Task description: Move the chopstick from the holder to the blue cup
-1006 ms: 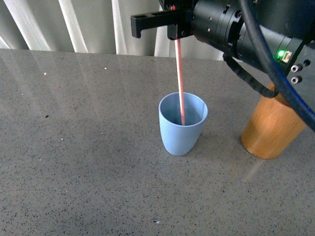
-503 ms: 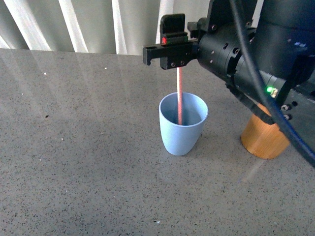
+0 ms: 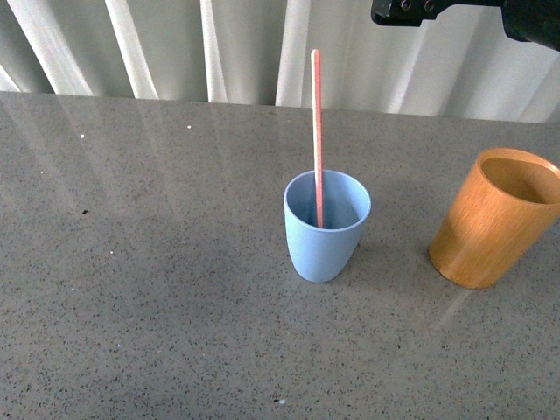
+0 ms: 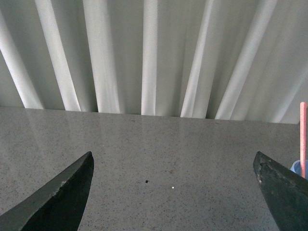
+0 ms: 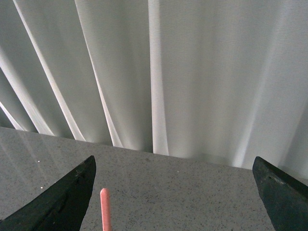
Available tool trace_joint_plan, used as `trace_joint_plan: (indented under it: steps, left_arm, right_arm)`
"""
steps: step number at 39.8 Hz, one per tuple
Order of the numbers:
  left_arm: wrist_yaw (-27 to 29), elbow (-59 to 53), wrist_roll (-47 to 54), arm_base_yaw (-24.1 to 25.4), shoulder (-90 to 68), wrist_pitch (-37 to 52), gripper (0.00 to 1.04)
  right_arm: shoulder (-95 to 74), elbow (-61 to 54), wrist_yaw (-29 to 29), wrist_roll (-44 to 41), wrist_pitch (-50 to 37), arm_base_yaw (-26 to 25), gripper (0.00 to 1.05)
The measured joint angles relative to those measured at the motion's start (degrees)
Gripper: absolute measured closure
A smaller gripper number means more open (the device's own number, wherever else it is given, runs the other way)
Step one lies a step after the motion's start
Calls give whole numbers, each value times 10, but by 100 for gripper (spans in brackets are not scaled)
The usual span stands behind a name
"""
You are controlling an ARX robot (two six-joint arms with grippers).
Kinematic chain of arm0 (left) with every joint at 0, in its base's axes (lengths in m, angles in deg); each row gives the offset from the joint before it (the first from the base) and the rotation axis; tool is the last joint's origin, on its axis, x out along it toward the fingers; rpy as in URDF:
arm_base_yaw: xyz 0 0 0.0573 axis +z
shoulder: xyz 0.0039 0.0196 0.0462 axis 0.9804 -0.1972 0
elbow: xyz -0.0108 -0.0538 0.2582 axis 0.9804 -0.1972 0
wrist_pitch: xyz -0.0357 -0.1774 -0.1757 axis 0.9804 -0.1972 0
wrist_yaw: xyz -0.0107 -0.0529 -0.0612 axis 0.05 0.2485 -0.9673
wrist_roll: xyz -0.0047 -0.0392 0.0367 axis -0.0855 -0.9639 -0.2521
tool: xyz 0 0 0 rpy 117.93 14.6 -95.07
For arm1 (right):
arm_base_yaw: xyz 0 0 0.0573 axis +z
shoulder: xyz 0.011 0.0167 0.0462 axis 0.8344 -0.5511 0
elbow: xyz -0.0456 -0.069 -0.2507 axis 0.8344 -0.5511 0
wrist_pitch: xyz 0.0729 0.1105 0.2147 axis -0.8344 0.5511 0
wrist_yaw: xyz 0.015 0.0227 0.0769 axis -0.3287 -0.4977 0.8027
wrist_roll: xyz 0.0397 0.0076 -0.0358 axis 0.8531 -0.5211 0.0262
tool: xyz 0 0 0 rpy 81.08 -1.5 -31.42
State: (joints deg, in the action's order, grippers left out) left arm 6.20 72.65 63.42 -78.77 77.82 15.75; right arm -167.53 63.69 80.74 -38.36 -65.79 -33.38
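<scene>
The pink chopstick (image 3: pixel 316 131) stands nearly upright in the light blue cup (image 3: pixel 325 229) at the table's middle, free of any grip. To the right stands the orange-brown wooden holder (image 3: pixel 493 219), tilted slightly in view, with nothing showing inside. My right gripper (image 5: pixel 173 192) is open, high above; the chopstick's tip (image 5: pixel 105 209) shows below, near one finger. In the front view only a black part of the right arm (image 3: pixel 455 10) shows at the top right. My left gripper (image 4: pixel 173 192) is open over bare table, with the chopstick (image 4: pixel 303 137) and cup rim (image 4: pixel 297 167) off to one side.
A grey speckled table (image 3: pixel 157 289) spreads around the cups. White pleated curtains (image 3: pixel 175 44) hang behind the far edge.
The right gripper let go of the chopstick and rose up and to the right, out of most of the front view. The chopstick now stands alone in the blue cup.
</scene>
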Motion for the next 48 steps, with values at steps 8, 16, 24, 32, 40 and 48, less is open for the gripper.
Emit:
trace_joint_plan:
  steps: [8,16,24,32,40,48]
  left_arm:
    - [-1,0,0,0,0,0,7]
    - [-1,0,0,0,0,0,7]
    - [-1,0,0,0,0,0,7]
    - [0,0,0,0,0,0,7]
    - [-1,0,0,0,0,0,7]
    - [-1,0,0,0,0,0,7]
  right_arm:
    - [28,1,-200,38,136,27,10]
    - [38,-9,-252,44,149,46,10]
    - [53,-89,-164,-23,-26,15,31]
    - [126,-190,-117,-52,-83,-43,61]
    - [202,-262,-69,-59,-60,-89,93]
    - [289,-301,-36,-61,-16,-125,104]
